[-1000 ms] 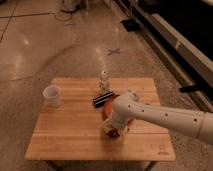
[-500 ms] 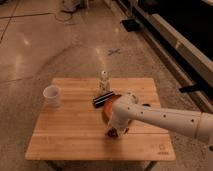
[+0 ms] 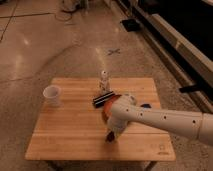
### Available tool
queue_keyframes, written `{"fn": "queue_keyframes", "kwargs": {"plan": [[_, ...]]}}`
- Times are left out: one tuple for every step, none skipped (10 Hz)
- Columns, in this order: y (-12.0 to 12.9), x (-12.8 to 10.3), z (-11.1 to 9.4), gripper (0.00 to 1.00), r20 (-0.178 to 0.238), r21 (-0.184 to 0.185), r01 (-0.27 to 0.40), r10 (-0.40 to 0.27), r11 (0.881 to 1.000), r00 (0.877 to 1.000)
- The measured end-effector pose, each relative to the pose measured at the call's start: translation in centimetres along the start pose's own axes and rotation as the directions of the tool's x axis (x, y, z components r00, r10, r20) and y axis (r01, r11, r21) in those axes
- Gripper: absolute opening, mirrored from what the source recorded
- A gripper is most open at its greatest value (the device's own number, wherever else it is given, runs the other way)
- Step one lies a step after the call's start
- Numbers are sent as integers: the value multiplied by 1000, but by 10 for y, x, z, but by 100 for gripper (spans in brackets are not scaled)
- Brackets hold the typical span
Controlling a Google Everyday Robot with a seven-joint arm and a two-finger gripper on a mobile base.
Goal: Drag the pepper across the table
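Note:
The table (image 3: 65, 135) is a light wooden plank top. My gripper (image 3: 110, 135) points down at the table's front middle, at the end of the white arm (image 3: 155, 119) that reaches in from the right. A small dark red-brown shape, the pepper (image 3: 108, 138), shows right at the gripper's tip on the tabletop; how it is held is hidden. The orange bowl (image 3: 106, 109) sits just behind the arm, mostly covered by it.
A white cup (image 3: 52, 95) stands at the left. A small white bottle (image 3: 104, 80) stands at the back middle, with a dark flat bar (image 3: 103, 99) in front of it. A blue item (image 3: 145, 106) peeks out behind the arm. A small mark (image 3: 161, 147) is near the front right corner.
My gripper has moved a little toward the table's front edge, with the dark red-brown shape at its tip. The cup, bottle and dark bar have not moved.

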Motion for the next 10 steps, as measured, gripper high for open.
{"fn": "queue_keyframes", "kwargs": {"plan": [[1,-11,1,0,16,-10,7,-7,1000,1000],[2,-24,3,0,35,-17,12,-11,1000,999],[4,-36,4,0,49,-24,17,-16,1000,999],[5,-46,5,0,59,-27,23,-21,999,998],[6,-62,6,0,70,-30,35,-33,999,997],[6,-76,6,0,79,-31,49,-47,998,996],[5,-91,7,0,88,-30,70,-67,997,994],[5,-108,7,0,98,-25,95,-92,995,991],[5,-120,7,0,106,-15,115,-113,993,988],[4,-128,6,0,110,-9,132,-130,991,985]]}}
